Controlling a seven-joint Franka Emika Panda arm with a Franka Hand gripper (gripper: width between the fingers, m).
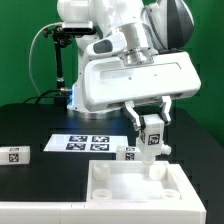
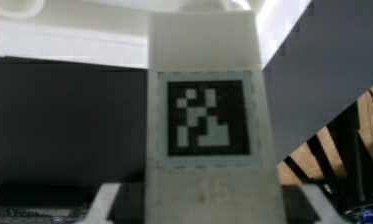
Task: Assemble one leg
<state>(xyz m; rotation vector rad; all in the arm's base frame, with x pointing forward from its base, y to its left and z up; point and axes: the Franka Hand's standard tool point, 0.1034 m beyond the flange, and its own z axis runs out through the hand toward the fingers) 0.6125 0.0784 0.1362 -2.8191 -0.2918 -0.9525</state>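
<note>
My gripper (image 1: pixel 151 130) is shut on a white leg (image 1: pixel 151 133) with a black-and-white tag and holds it upright above the far right part of the large white square panel (image 1: pixel 137 190). In the wrist view the leg (image 2: pixel 208 120) fills the middle, its tag facing the camera, with a grey finger (image 2: pixel 115 205) on each side of it. Two other legs lie on the black table: one (image 1: pixel 14 154) at the exterior view's left, one (image 1: pixel 127 152) just behind the panel, below the held leg.
The marker board (image 1: pixel 82 143) lies flat on the table behind the panel. The arm's large white body (image 1: pixel 135 75) hangs over the table's middle. A black stand with cables (image 1: pixel 62 60) rises at the back. The backdrop is green.
</note>
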